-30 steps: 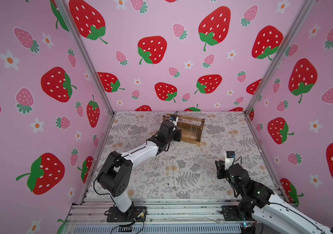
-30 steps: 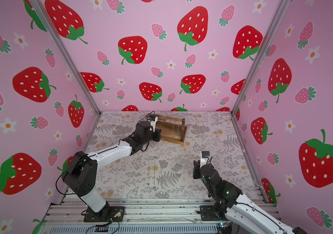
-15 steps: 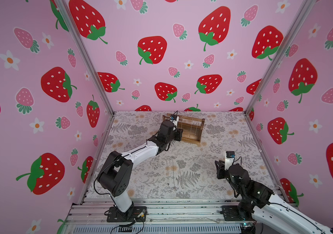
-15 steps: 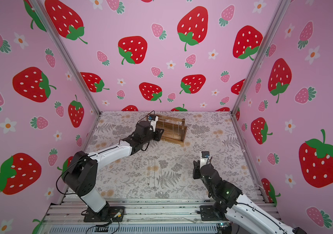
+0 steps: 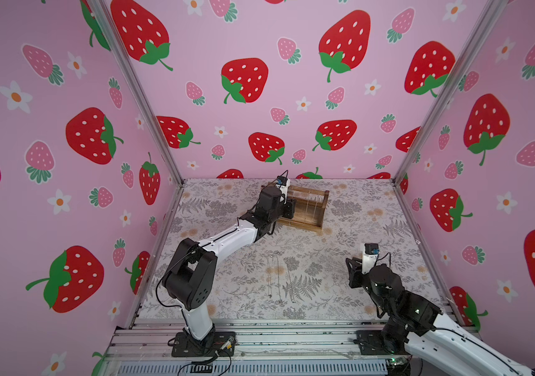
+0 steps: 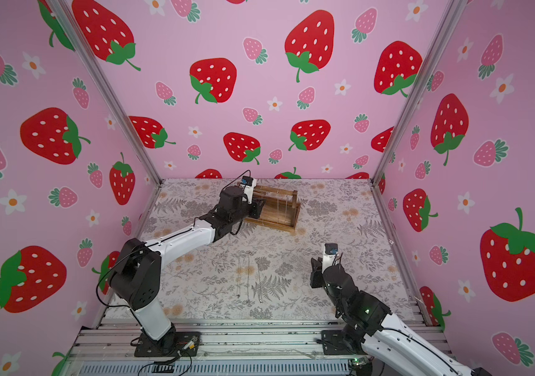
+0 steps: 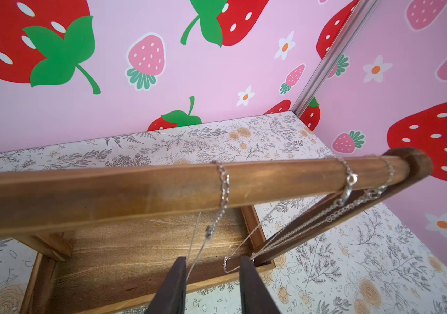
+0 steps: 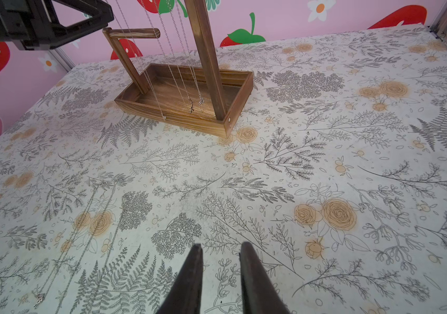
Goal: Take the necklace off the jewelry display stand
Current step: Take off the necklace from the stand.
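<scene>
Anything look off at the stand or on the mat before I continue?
Nothing broken or spilled. The jewelry display stand sits upright but skewed to the back wall. Thin chains lie stretched on the table, apart from it. One hanging necklace runs down between the fingers of the open left tool.

— Arms' colours?
— Left arm (image 5: 230, 237) and right arm (image 5: 438, 345): white shells, black rounded joints, thin black cables looping above the rail (image 5: 292, 338), black base plates on it.
— Fingers (image 7: 173, 288)?
— Dark brown, tapered wedges.
</scene>
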`<act>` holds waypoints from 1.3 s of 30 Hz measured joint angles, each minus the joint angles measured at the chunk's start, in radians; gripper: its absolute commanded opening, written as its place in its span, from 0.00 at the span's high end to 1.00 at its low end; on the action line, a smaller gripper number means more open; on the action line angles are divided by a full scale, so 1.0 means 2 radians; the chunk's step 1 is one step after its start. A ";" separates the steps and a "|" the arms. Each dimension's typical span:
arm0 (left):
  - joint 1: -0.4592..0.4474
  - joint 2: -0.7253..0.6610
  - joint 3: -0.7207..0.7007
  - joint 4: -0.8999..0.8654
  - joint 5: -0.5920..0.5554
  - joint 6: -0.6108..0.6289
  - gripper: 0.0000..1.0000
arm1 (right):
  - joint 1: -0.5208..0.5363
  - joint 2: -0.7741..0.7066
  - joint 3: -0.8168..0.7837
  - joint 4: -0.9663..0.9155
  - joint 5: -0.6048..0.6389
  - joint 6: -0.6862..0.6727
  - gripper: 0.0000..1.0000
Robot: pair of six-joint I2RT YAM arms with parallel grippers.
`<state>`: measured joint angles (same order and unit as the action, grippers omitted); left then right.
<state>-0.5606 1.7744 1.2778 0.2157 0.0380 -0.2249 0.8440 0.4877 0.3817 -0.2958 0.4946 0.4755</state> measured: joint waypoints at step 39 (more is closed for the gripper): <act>0.009 0.023 0.039 -0.002 0.022 -0.003 0.81 | 0.000 0.002 -0.002 0.000 0.000 0.000 0.74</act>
<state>-0.5430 1.8198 1.3548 0.2127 0.0826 -0.2314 0.8440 0.4915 0.3775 -0.2958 0.4946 0.4759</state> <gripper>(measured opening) 0.196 0.259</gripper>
